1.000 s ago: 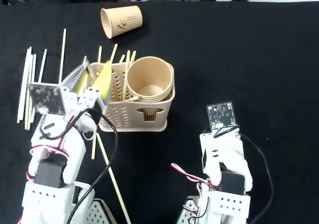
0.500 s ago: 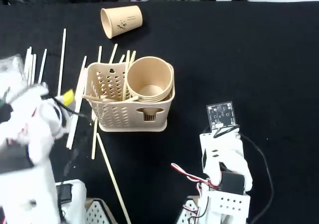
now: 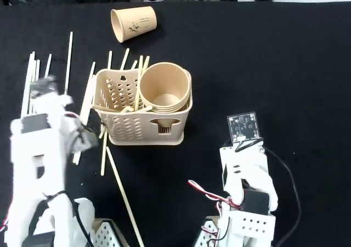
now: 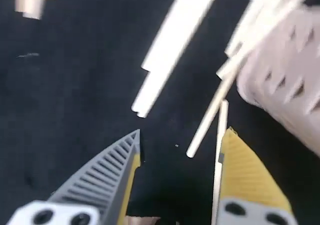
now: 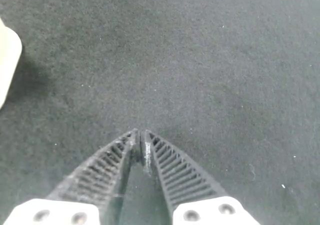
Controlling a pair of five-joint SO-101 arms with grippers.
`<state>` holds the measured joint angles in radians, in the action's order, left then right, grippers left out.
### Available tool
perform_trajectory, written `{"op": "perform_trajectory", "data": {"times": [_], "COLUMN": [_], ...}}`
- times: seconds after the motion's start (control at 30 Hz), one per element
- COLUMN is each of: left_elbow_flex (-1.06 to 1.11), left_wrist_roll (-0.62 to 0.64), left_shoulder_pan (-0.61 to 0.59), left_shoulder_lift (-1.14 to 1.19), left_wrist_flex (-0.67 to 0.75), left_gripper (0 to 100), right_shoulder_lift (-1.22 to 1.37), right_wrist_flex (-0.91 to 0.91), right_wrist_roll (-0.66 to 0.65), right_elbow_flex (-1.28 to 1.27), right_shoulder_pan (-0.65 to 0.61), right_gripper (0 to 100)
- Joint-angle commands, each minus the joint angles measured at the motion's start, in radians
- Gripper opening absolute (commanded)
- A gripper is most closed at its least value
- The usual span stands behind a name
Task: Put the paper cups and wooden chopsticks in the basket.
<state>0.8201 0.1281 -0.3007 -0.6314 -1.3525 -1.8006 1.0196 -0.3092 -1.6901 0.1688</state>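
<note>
The beige basket (image 3: 143, 122) stands mid-table with stacked paper cups (image 3: 164, 88) in its right half and chopsticks leaning in its left half. Another paper cup (image 3: 133, 23) lies on its side at the back. Loose wooden chopsticks (image 3: 28, 90) lie left of the basket, and a long one (image 3: 124, 195) lies in front. My left gripper (image 4: 183, 132) is open just above the cloth beside the basket (image 4: 285, 85), with chopsticks (image 4: 175, 40) ahead of its fingers. My right gripper (image 5: 140, 135) is shut and holds nothing, over bare cloth.
A black cloth (image 3: 263, 60) covers the whole table. The left arm (image 3: 38, 148) stands at the front left and the right arm (image 3: 244, 170) at the front right. A pale corner of the basket (image 5: 6, 60) edges the right wrist view.
My left gripper has left the basket's left half and swung out left and down to the loose chopsticks beside it. The right arm has kept still.
</note>
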Motion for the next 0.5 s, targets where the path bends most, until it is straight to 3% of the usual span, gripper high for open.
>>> {"op": "perform_trajectory", "data": {"times": [0.0,0.17,0.3,0.47], "left_elbow_flex": [0.127,0.240,0.321,0.386], "left_wrist_roll": [0.130,0.293,0.296,0.292], "left_shoulder_pan": [0.120,0.197,0.272,0.280], "left_shoulder_lift": [0.005,0.005,0.006,0.006], "left_wrist_flex": [0.147,0.275,0.354,0.419], "left_gripper": [26,26,25,25], "right_shoulder_lift": [-0.051,-0.051,-0.051,-0.051], "right_wrist_flex": [0.003,0.003,0.003,0.003], "right_wrist_roll": [0.000,0.000,0.000,0.000], "right_elbow_flex": [0.004,0.004,0.004,0.004], "right_shoulder_pan": [-0.015,-0.015,-0.015,-0.015], "right_gripper": [1.2,1.2,1.2,1.2]}}
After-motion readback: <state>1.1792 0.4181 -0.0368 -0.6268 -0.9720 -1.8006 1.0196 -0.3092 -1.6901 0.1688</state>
